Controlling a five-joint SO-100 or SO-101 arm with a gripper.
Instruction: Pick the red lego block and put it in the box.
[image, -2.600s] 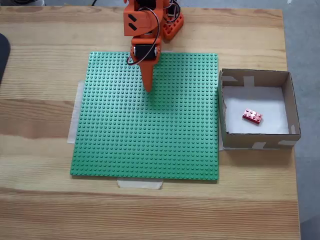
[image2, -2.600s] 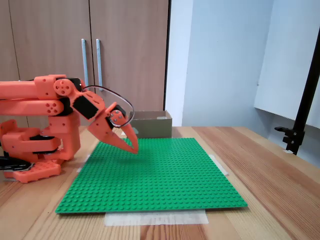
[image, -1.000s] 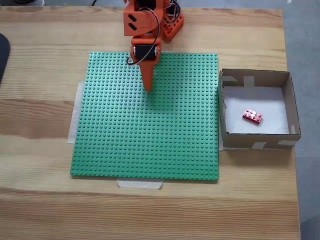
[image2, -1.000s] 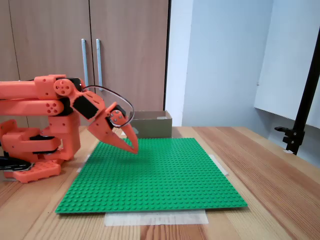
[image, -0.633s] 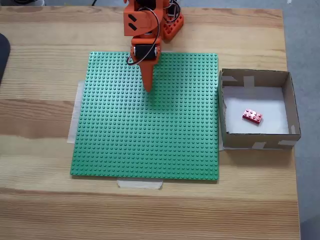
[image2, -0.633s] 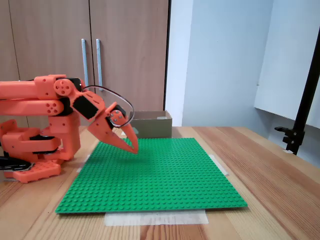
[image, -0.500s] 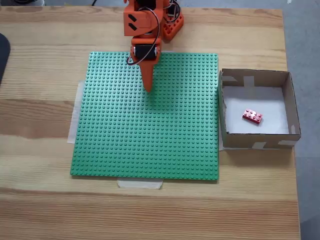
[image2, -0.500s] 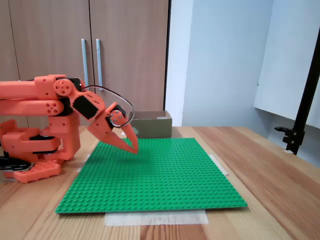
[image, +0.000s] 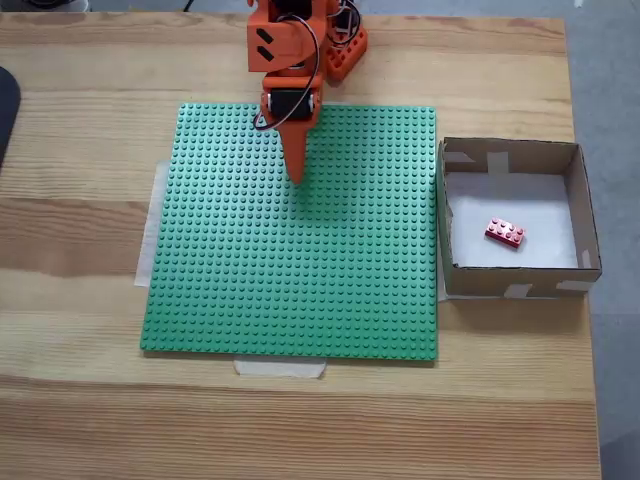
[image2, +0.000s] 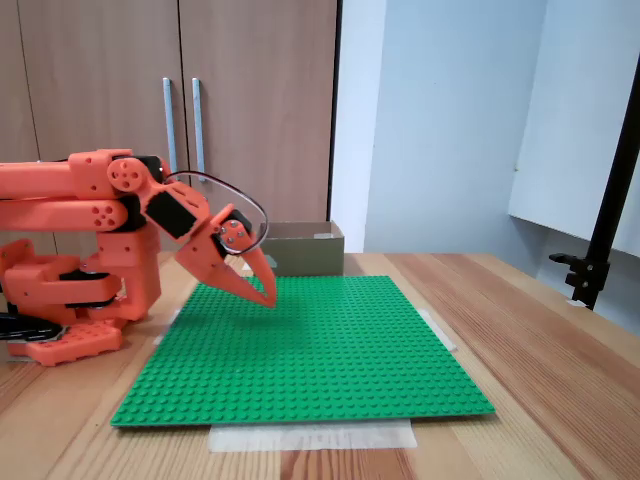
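The red lego block (image: 505, 233) lies on the white bottom of the box (image: 588, 215), a little left of its middle. The box (image2: 305, 248) stands to the right of the green baseplate (image: 290, 260) in a fixed view from above and behind the baseplate (image2: 310, 345) in a fixed view from the side. My orange gripper (image: 296, 176) is folded back near the arm's base, tips just above the plate's top edge area, far left of the box. Its fingers are together with nothing between them (image2: 268, 298).
The arm's orange base (image2: 65, 310) sits at the table's far edge in a fixed view from above. Pale tape strips (image: 280, 368) hold the baseplate to the wooden table (image: 90, 400). A black stand (image2: 600, 230) is clamped at the right side of the table.
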